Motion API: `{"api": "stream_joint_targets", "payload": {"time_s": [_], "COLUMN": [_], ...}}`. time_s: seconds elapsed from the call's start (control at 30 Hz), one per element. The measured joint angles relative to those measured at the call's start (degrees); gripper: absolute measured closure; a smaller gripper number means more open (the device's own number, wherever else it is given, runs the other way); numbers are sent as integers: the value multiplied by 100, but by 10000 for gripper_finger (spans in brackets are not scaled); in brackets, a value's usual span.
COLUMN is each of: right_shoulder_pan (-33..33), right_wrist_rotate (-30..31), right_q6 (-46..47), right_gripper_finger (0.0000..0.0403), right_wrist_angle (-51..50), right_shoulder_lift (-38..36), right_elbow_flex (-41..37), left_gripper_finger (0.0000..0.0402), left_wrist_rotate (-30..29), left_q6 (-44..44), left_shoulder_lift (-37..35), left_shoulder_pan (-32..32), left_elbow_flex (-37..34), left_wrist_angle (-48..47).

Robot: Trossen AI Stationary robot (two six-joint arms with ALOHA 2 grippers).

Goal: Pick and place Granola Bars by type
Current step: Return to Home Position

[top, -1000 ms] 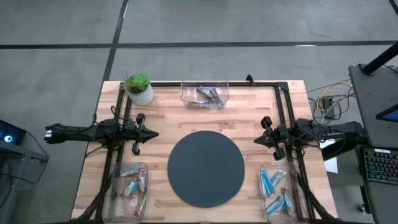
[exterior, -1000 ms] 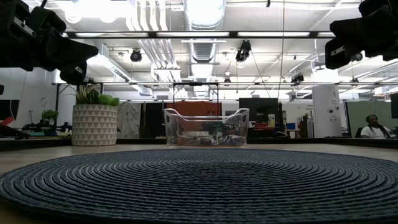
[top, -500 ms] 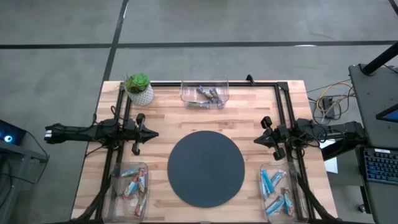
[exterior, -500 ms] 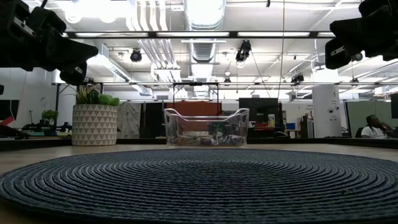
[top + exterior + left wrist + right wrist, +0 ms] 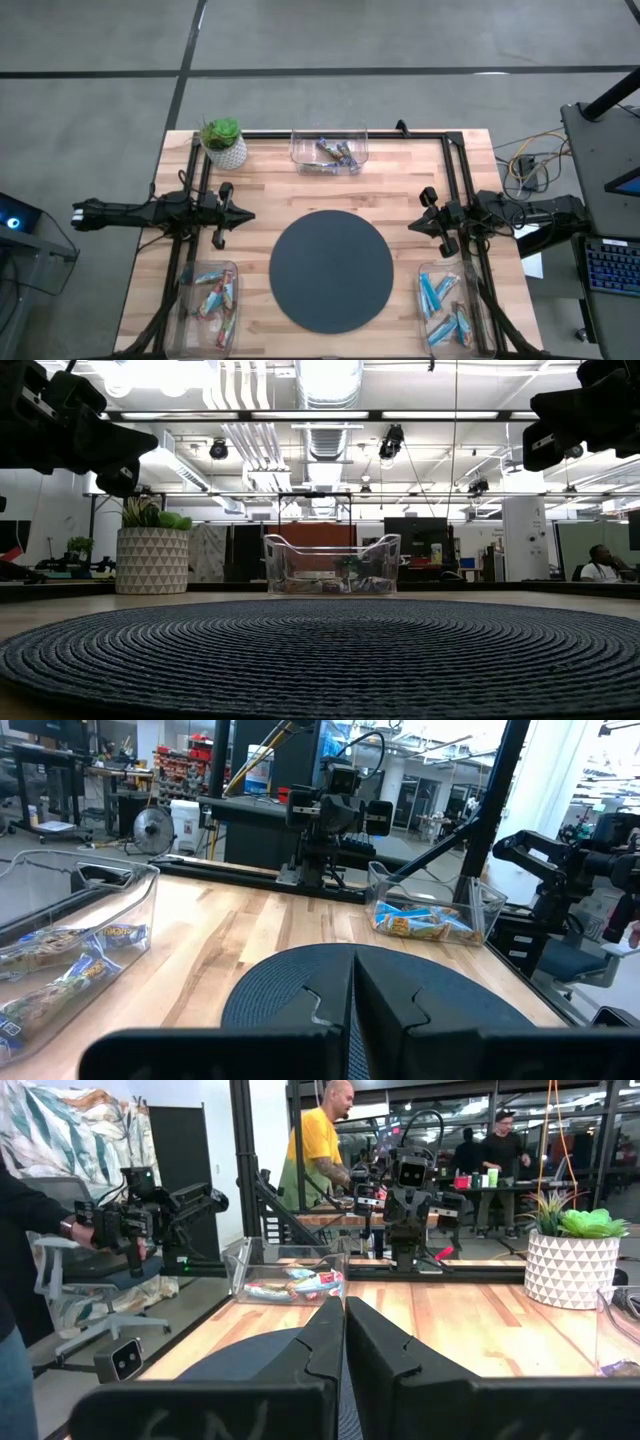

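Granola bars (image 5: 215,297) sorted in three clear bins (image 5: 296,152), one beside each set of my jaws, one farther off, left gripper (image 5: 248,214) and right gripper (image 5: 410,225) both pressed together, well apart across one round mat (image 5: 331,270).

My high cam: straight down, whole bench (image 5: 400,190) | low cam: bench-level, at mat (image 5: 320,650) edge | wrist cams: just behind jaws, facing each other, sharing mat
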Motion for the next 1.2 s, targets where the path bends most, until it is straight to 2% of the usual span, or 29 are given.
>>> {"api": "stream_joint_targets", "payload": {"time_s": [1.2], "right_shoulder_pan": [0], "right_wrist_rotate": [2], "right_q6": [88], "right_gripper_finger": [394], "right_wrist_angle": [-3], "right_shoulder_lift": [-2], "right_elbow_flex": [0], "left_gripper_finger": [402], "left_wrist_rotate": [0], "left_q6": [-101], "left_shoulder_lift": [1], "left_shoulder_pan": [1], "left_elbow_flex": [1], "left_wrist_angle": [0]}}
